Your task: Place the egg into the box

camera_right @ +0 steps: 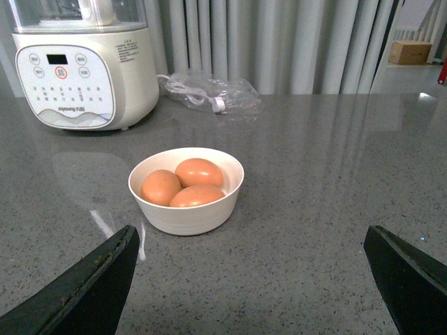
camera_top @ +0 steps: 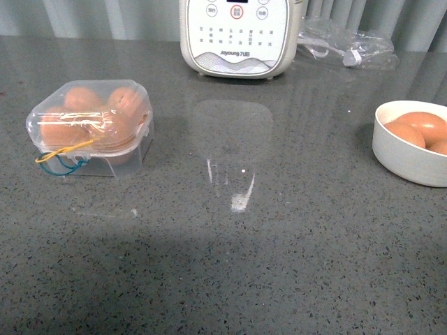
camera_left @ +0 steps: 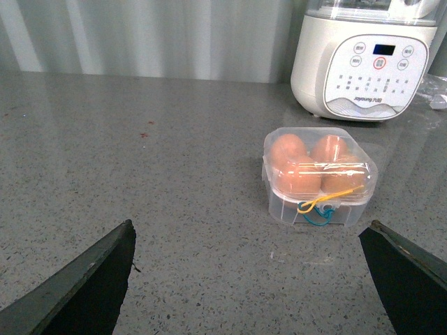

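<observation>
The box (camera_top: pixel 91 125) stands at the left of the grey counter with its clear lid down over brown eggs (camera_top: pixel 84 99) in the cups. Yellow and teal bands (camera_top: pixel 64 157) hang at its front. In the left wrist view the box (camera_left: pixel 318 174) lies ahead of my open left gripper (camera_left: pixel 251 223), well apart from both fingers (camera_left: pixel 91 279). Three more brown eggs (camera_right: pixel 199 172) lie in a round white bowl (camera_right: pixel 187 213) just ahead of my open right gripper (camera_right: pixel 253 227), which holds nothing. Neither gripper shows in the front view.
A white cooker (camera_top: pixel 237 35) stands at the back centre of the counter. Beside it, at the back right, lies a clear bag holding a cable (camera_top: pixel 346 45). The bowl (camera_top: pixel 408 157) sits at the right edge of the front view. Grey curtains hang behind the counter.
</observation>
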Robot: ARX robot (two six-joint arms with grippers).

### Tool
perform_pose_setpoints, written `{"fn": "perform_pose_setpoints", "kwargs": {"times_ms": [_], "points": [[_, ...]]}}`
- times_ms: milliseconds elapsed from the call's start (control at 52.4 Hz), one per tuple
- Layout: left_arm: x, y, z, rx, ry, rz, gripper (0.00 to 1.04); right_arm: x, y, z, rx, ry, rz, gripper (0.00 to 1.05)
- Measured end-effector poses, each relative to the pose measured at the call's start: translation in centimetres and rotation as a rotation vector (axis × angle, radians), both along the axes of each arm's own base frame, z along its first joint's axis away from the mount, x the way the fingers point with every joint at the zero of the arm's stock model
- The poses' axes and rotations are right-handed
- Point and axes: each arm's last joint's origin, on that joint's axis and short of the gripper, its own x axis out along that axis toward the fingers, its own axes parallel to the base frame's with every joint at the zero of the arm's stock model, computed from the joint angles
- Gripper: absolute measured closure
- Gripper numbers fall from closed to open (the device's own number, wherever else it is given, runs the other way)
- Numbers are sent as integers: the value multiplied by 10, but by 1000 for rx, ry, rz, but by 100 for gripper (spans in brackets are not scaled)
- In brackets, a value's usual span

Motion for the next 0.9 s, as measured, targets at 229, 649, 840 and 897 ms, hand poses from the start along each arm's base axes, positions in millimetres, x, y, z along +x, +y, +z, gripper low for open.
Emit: {"fn": "perform_pose_setpoints", "kwargs": {"times_ms": [229,649,840,897], "points": [[0,0,0,0,0,0,7,0,0,0,0,0,0,7],[0,0,0,0,0,0,7,0,0,0,0,0,0,7],[0,0,0,0,0,0,7,0,0,0,0,0,0,7],[0,0,0,0,0,0,7,0,0,0,0,0,0,7]]}}
